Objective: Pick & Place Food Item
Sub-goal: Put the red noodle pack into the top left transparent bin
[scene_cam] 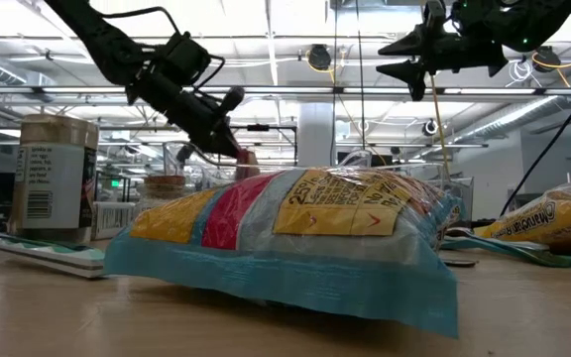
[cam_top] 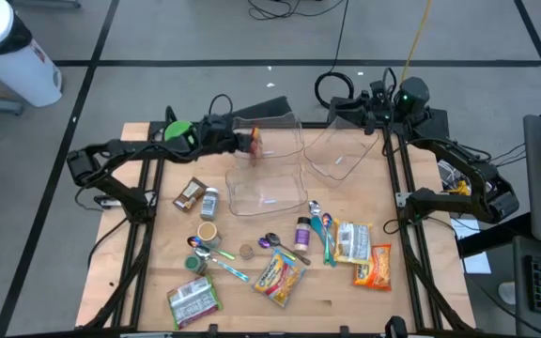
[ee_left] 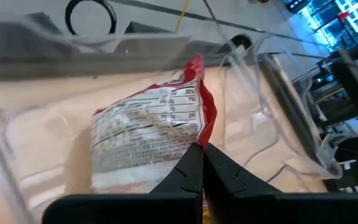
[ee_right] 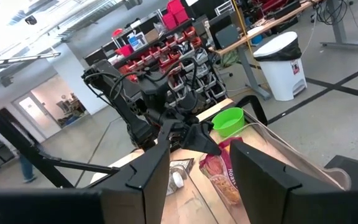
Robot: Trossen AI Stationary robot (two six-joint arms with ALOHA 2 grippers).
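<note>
Left gripper (ee_left: 202, 163) is clamped on the edge of a red-and-white snack bag (ee_left: 148, 134), dangling it over the clear bin (cam_top: 269, 150) at the back of the table. To do this well – lower it inside the walls before letting go, so it doesn't catch the rim. Right gripper (ee_right: 197, 168) hangs half-open and empty, raised near the back right.

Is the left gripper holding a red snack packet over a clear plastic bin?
Yes, the left gripper pinches the red snack packet above the clear plastic bin.
</note>
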